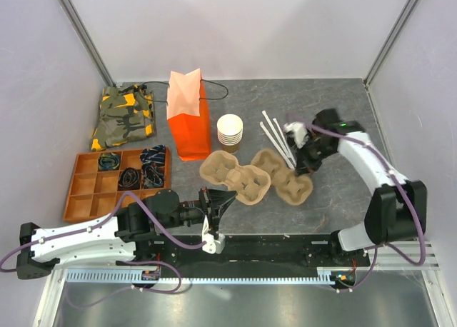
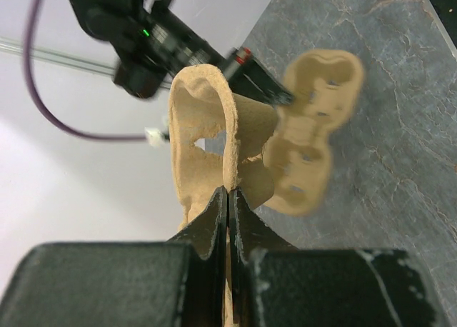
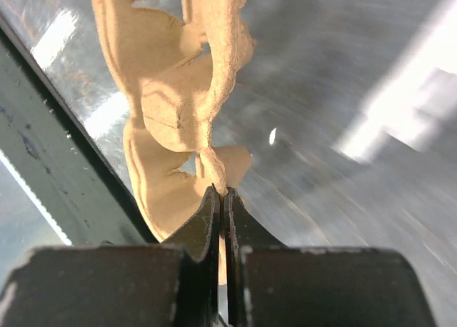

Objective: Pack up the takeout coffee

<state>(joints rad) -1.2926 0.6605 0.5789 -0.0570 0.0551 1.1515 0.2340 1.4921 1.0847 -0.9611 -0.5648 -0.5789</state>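
The takeout coffee is out of view in every frame. Two tan pulp cup carriers are held up side by side above mid-table. My left gripper point(image 1: 227, 197) is shut on the near edge of the left carrier point(image 1: 235, 175); the left wrist view shows its jaws point(image 2: 228, 191) pinching the carrier's thin wall point(image 2: 203, 120), with the other carrier point(image 2: 314, 113) beyond. My right gripper point(image 1: 303, 166) is shut on the far right edge of the right carrier point(image 1: 282, 177). In the right wrist view its jaws point(image 3: 221, 193) clamp a tab of that carrier point(image 3: 171, 91).
An orange paper bag point(image 1: 189, 116) stands upright at the back, with a stack of lidless tan cups point(image 1: 230, 131) next to it. White straws point(image 1: 275, 138) lie near the right arm. A camouflage cloth point(image 1: 123, 116) and an orange compartment tray point(image 1: 86, 191) sit at the left.
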